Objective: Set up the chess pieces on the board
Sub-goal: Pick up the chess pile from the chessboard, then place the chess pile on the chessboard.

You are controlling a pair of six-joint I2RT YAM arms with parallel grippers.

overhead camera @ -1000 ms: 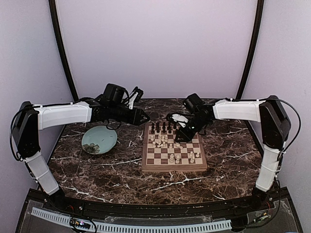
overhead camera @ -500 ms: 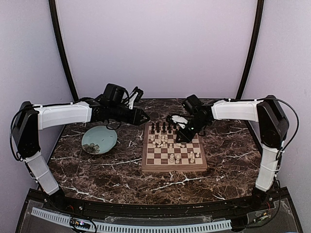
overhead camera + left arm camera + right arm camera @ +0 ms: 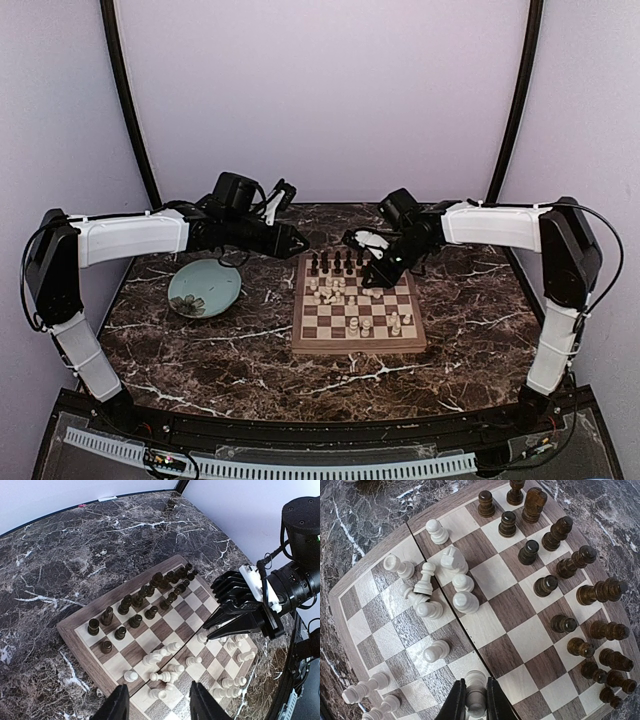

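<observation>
- The board (image 3: 358,347) lies on the dark marbled worktop (image 3: 200,350), its squares light tan and dark brown inside a pale wood border.
- The dark chess pieces (image 3: 555,580) stand upright in two rough rows along the board's 12 o'clock edge in the top view.
- The cream chess pieces (image 3: 334,292) are unsorted. One cluster sits at about 10 o'clock from the board's centre, and a few more stand toward 5 o'clock.
- In the right wrist view several cream ones lie on their sides, among them a toppled piece (image 3: 416,598) beside an upright pawn.
- The right tool (image 3: 206,632) reaches over the board from 2 o'clock, low above the squares just in front of the dark rows.
- Its fingers (image 3: 456,700) are pinching one upright cream piece (image 3: 475,679) by the sides. I cannot tell whether its base touches the square below.
- The left tool (image 3: 299,240) hovers just off the board's 11 o'clock corner, above the worktop. Its fingers (image 3: 118,705) are spread apart with nothing between them.
- A round pale-teal plate (image 3: 226,279) sits at 9 o'clock from the board, well apart from it, with a flower pattern on it and nothing inside.
- A small white strip (image 3: 107,498) lies at the worktop's far edge. Any writing on it is too small to read.
</observation>
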